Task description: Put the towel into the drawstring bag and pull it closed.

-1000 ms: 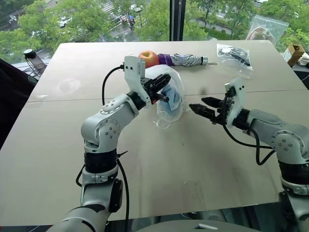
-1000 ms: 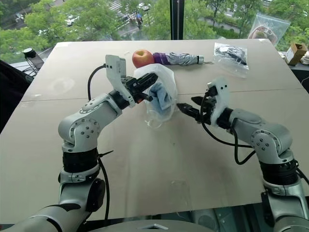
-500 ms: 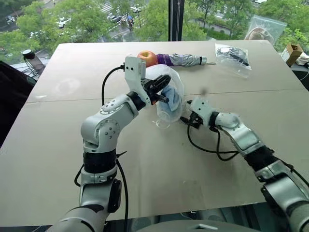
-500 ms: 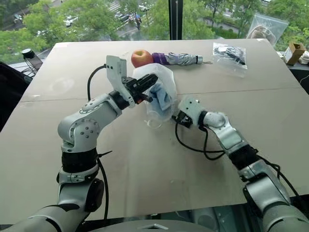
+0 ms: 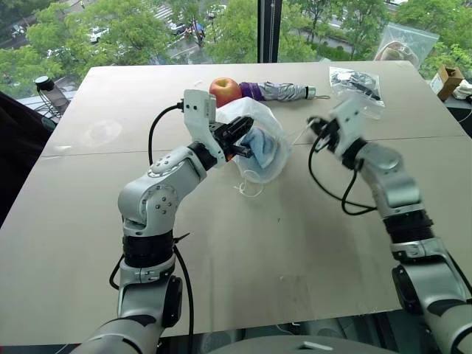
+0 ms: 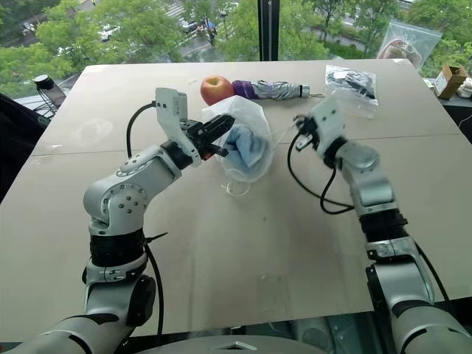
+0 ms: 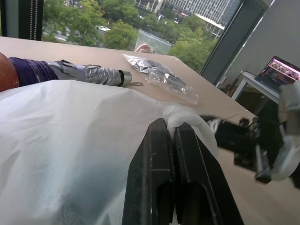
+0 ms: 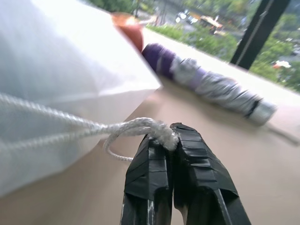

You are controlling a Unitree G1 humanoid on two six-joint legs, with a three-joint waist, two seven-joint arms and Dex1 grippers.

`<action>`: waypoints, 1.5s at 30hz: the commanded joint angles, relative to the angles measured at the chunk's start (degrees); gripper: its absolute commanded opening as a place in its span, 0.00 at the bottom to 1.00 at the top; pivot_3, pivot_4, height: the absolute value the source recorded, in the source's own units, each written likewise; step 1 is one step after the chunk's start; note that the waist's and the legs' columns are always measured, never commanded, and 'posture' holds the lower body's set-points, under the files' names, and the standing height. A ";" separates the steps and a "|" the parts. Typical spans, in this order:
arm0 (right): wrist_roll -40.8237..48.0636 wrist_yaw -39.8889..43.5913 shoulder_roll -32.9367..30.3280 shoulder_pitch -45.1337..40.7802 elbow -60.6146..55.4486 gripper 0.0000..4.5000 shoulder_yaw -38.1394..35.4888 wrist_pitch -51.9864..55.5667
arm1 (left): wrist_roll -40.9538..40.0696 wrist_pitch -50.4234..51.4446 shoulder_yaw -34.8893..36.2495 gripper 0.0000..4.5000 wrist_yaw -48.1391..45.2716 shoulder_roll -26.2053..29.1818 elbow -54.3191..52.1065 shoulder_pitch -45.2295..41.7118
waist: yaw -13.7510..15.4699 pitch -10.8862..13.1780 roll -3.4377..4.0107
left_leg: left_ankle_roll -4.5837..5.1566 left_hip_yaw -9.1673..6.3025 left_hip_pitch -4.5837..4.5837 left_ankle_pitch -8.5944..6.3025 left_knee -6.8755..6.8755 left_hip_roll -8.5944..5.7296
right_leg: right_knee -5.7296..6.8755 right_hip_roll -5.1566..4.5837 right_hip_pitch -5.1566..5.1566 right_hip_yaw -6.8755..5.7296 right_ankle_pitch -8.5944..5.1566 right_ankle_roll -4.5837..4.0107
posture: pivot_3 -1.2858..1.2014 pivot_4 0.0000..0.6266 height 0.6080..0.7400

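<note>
One towel sits inside one bag, showing pale blue through the thin white cloth. The bag rests on the table, its upper rim held up near the middle of it, with its open mouth toward me and a short cord loop lying in front. Its long axis runs roughly front to back, mouth end toward me; on my right side, one cord stretches out taut from the bag.

My left tool has its two fingers pressed together on a fold of the bag's fabric, gripping it from the bag's left side, so the towel lies just beyond those fingertips. My right tool is clamped tight on the knotted end of the cord, out to the bag's right and well apart from the bag itself; in the head views it sits raised over the table with the cord running back to the bag's mouth.

Behind the bag, toward the window, lie one apple and one folded umbrella, end to end, the apple just beside the bag's far edge. One clear zip bag with dark contents lies farther right on the table.
</note>
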 commanded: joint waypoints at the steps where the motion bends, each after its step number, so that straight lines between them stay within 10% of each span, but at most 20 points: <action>1: 1.41 -0.34 -0.46 -0.95 -4.78 0.01 -1.78 4.74 | 0.40 -2.17 -0.34 0.00 -2.40 0.32 -0.23 0.47 | 0.00 0.00 0.00 | 0.00 0.00 0.02 0.00 0.00 0.00 | 0.03 0.03 0.00 0.00 0.00 0.00 | 0.52 0.24 1.00; 5: 0.60 -0.17 -0.78 -0.72 -5.84 0.00 -1.55 7.57 | 1.82 -3.80 -1.34 0.19 -5.81 2.61 -0.66 1.31 | 0.00 0.00 0.00 | 0.01 0.00 0.02 -0.01 0.00 -0.03 | 0.12 0.07 -0.03 -0.01 -0.01 -0.02 | 0.52 0.24 1.00; 9: 0.03 -0.18 -0.58 -0.35 -6.17 0.00 -1.17 9.36 | -1.31 -2.86 2.52 0.60 -8.77 6.20 -3.34 2.87 | -0.04 0.00 0.00 | 0.01 0.02 0.01 0.00 0.02 -0.04 | 0.12 0.07 -0.04 0.01 -0.01 -0.01 | 0.52 0.24 1.00; 16: -0.07 0.37 0.16 0.41 -6.27 0.00 -0.65 10.19 | -7.90 1.43 5.75 0.60 -18.84 18.30 -8.24 8.05 | -0.11 0.00 0.01 | -0.03 0.01 -0.05 0.02 0.01 0.04 | 0.09 0.08 -0.12 0.00 -0.01 -0.01 | 0.52 0.24 1.00; 23: -0.16 0.42 0.84 0.01 -6.09 0.00 -0.58 10.50 | 4.32 -4.53 -6.61 0.60 -26.25 28.01 -7.67 17.21 | 0.13 0.01 0.02 | 0.17 0.08 0.00 -0.10 0.00 0.00 | 0.13 0.04 -0.11 0.05 -0.02 -0.03 | 0.52 0.24 1.00; 45: -0.28 0.34 0.95 1.93 -8.58 0.00 -0.87 12.05 | 23.77 -24.10 -17.88 0.60 -24.05 9.58 14.46 13.81 | 0.18 -0.01 0.03 | 0.20 0.09 -0.03 -0.10 0.10 -0.03 | 0.27 0.07 -0.15 0.04 -0.01 -0.01 | 0.52 0.24 1.00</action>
